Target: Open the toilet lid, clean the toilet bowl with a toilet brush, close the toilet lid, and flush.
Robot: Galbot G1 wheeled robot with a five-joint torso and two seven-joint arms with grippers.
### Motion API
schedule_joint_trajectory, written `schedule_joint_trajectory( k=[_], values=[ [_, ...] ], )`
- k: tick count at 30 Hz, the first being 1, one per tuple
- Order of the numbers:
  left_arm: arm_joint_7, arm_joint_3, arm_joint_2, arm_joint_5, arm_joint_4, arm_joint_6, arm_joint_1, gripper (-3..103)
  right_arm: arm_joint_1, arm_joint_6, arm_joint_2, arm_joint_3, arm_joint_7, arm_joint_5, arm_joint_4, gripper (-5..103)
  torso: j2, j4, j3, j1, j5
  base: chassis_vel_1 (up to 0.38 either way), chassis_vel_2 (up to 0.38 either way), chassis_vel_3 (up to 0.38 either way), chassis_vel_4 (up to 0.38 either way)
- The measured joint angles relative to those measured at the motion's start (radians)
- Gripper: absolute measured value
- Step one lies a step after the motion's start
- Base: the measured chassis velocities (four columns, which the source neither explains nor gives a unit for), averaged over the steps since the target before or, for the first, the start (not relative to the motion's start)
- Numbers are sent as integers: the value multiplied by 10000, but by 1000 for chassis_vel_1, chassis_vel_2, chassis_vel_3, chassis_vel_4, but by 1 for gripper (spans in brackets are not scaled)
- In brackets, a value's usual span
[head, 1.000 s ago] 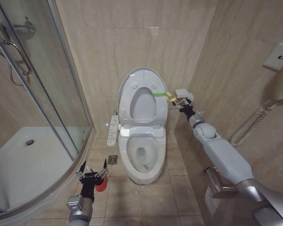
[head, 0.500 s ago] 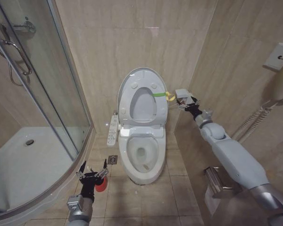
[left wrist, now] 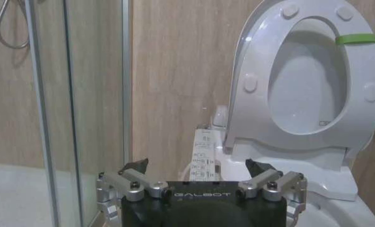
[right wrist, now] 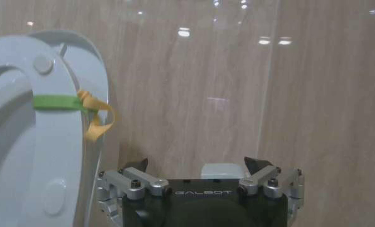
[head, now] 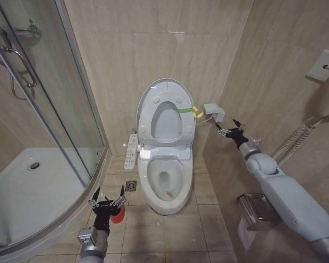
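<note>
Nearest to us, at the bottom left of the head view, we are holding our left gripper point(head: 106, 200) low over the tiled floor with its fingers spread and nothing between them; the left wrist view shows the same black tips apart. Just behind it we are seeing the small red round holder point(head: 117, 215) of the toilet brush, partly hidden by the fingers; we cannot make out the thin handle or the dark head here. We are judging the brush as light and stiff, with a slim, smooth handle best pinched near its upper end, well clear of the wet head.

Toward the centre of the frame, the white ceramic oval toilet bowl point(head: 165, 181) is standing open, a brownish mark showing low inside it, and the white bidet control strip point(head: 131, 152) is lying along its left side.

Farther back, the smooth glossy white plastic toilet lid point(head: 165, 85) is standing upright against the beige tiled wall, with the ring-shaped seat and its green band point(head: 184, 110) raised against it. We are reckoning the lid rigid, light and slippery, so its free top edge is the place to take it.

At the right, our right gripper point(head: 231, 129) is hanging in the air with fingers spread, near the small grey wall box point(head: 213, 112) and apart from the lid
</note>
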Motion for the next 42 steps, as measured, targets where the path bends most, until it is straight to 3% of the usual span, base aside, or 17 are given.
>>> schedule_joint_trajectory(
  k=[7, 20, 42],
  values=[
    [0, 0, 0, 0, 0, 0, 0, 100, -1699, -172, 61, 784, 284, 227, 1240, 99, 0, -1, 1, 0, 4, 0, 0, 0, 0],
    [0, -1, 0, 0, 0, 0, 0, 100, -3151, -264, 575, 1407, 531, 218, 2667, 99, 0, 1, 1, 0, -1, 0, 0, 0, 0],
    [0, 0, 0, 0, 0, 0, 1, 100, -5546, -44, 1822, 2738, 143, -247, 4278, 99, 0, 0, 0, 1, 1, 0, 0, 0, 0]
  ],
)
